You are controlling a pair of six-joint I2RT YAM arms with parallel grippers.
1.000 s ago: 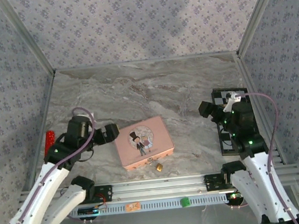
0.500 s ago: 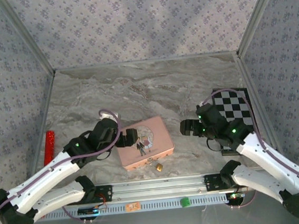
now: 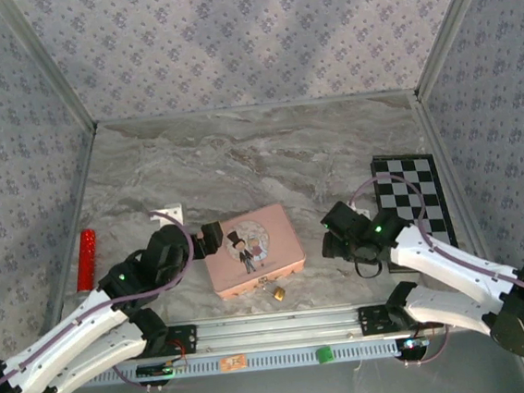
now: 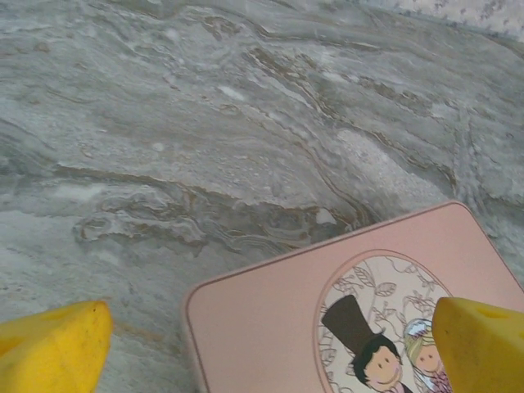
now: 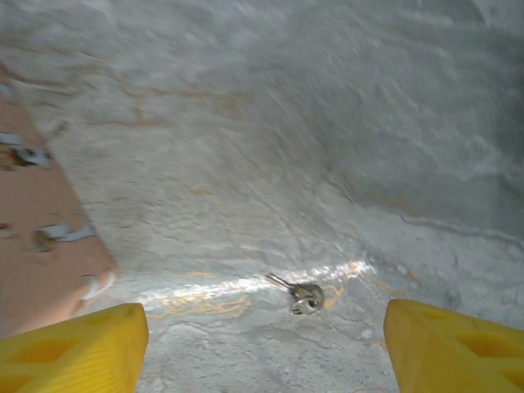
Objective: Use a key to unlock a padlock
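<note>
The tiny brass padlock (image 3: 278,293) lies on the marble table just in front of the pink tin (image 3: 251,250). A small silver key (image 5: 301,296) lies flat on the marble, right of the tin's edge (image 5: 41,246). My right gripper (image 5: 262,352) hovers low over the key, open, with its yellow fingertips (image 5: 70,348) on either side of it and apart from it. From above, the right gripper (image 3: 333,236) sits right of the tin. My left gripper (image 3: 212,238) is open at the tin's left end, with its fingertips (image 4: 49,348) spanning the tin's lid corner (image 4: 270,327).
A black-and-white checkered board (image 3: 412,196) lies at the right wall. A red cylinder (image 3: 87,260) lies by the left wall and a small white piece (image 3: 170,210) sits on the left arm. Patterned walls enclose the table; open marble stretches behind the tin.
The right arm swung in toward the tin. The left gripper stayed at the tin's left end. The right gripper dropped toward the table right of the tin, its jaws narrowing somewhat.
</note>
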